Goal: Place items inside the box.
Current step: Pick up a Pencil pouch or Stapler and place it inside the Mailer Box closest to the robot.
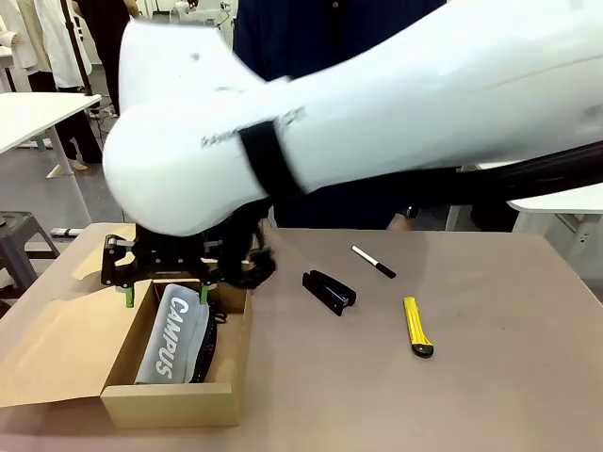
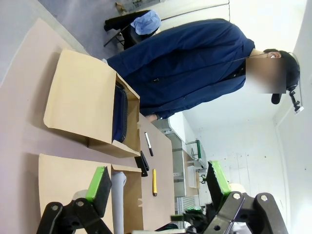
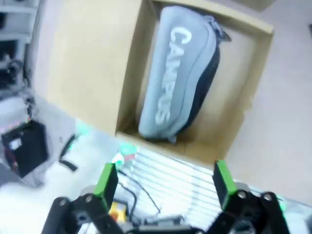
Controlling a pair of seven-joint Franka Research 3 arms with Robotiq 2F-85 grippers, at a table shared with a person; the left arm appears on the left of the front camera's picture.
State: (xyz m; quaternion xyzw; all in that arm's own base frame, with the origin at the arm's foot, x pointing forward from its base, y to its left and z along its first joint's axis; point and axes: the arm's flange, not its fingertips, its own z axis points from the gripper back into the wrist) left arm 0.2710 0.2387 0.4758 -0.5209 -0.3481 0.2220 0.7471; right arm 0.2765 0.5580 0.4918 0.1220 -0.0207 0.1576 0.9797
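The right fingers [image 1: 129, 298] hang spread and empty above the box [image 1: 170, 400], the slanted stapler [image 1: 329, 291] lying near, to their right.

Robot lab with white worktables [image 1: 38, 118]

A brown table [image 1: 490, 395] carries an open cardboard box [image 1: 170, 403], flaps spread flat. Just right of the box lies a black stapler [image 1: 329, 291]; farther right, a black-and-white marker pen [image 1: 373, 262]; farthest from the box, a yellow-and-black utility knife [image 1: 416, 326]
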